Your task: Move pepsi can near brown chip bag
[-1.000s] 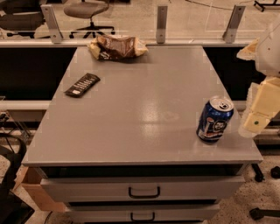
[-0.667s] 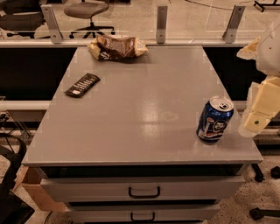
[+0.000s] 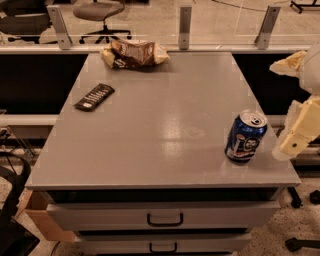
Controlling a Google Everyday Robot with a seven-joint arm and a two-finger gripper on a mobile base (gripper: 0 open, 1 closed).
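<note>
The pepsi can (image 3: 245, 137), blue with a silver top and a round logo, stands upright near the front right corner of the grey table (image 3: 160, 125). The brown chip bag (image 3: 133, 53), crumpled with pale edges, lies at the table's far edge, left of centre. My gripper (image 3: 295, 137), cream-coloured, hangs at the right edge of the view, just right of the can and apart from it, holding nothing.
A flat black bar (image 3: 94, 96) lies on the table's left side. A clear barrier with metal posts (image 3: 185, 20) runs along the far edge. Drawers with handles (image 3: 165, 219) sit below the front edge. Office chairs (image 3: 97, 12) stand beyond.
</note>
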